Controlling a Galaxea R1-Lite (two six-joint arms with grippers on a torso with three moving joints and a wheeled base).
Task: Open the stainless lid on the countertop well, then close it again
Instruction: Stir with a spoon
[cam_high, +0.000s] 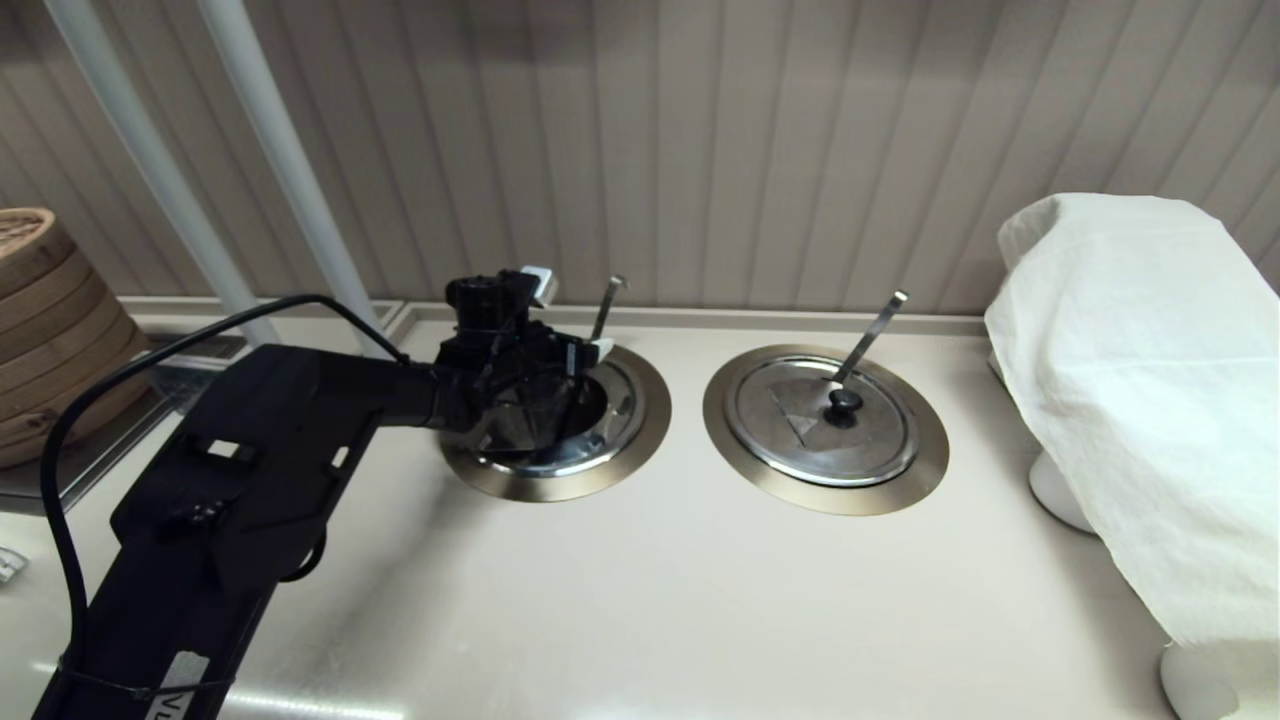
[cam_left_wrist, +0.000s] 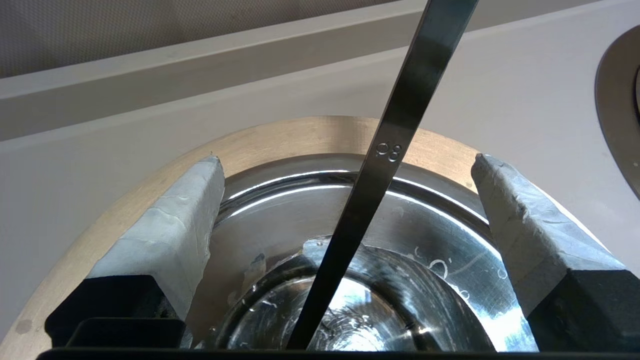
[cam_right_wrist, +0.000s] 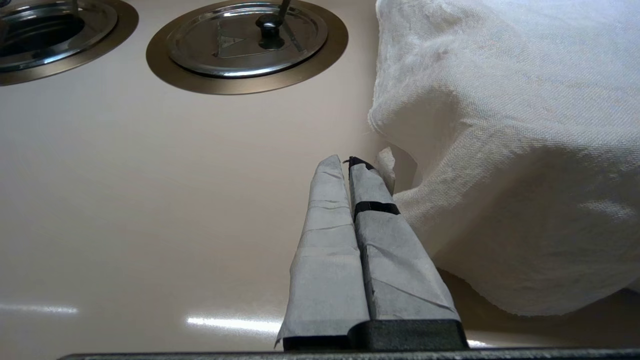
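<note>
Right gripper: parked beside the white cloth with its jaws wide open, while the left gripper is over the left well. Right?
Not quite. The right wrist view shows the right gripper with jaws shut, pressed together. It is parked beside the white cloth, and the left gripper is over the countertop well.
</note>
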